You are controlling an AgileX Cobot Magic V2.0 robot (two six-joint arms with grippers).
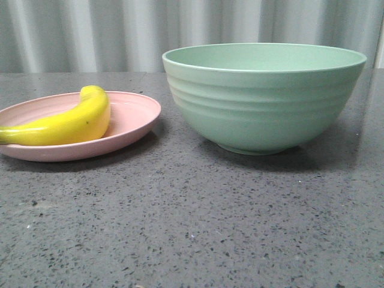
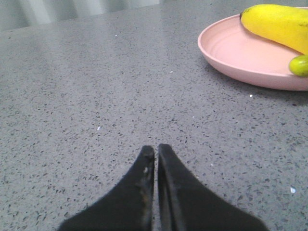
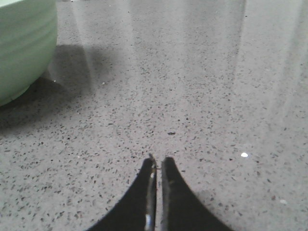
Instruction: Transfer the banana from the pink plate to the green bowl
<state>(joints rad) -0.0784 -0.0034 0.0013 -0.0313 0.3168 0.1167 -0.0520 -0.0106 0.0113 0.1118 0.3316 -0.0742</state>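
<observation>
Both grippers, left gripper (image 2: 156, 150) and right gripper (image 3: 158, 161), clenched empty; glossy banana (image 1: 66, 123) could slip off plate (image 1: 129, 120) short of bowl (image 1: 264, 102).

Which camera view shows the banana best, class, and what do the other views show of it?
The front view: the banana lies almost whole on the pink plate, only its left tip cut by the frame edge. The left wrist view catches part of it at the picture's edge. The right wrist view shows no banana, only the green bowl.

Glossy plastic banana (image 1: 66, 123), matte plate (image 1: 129, 123), speckled stone table (image 1: 192, 222)
</observation>
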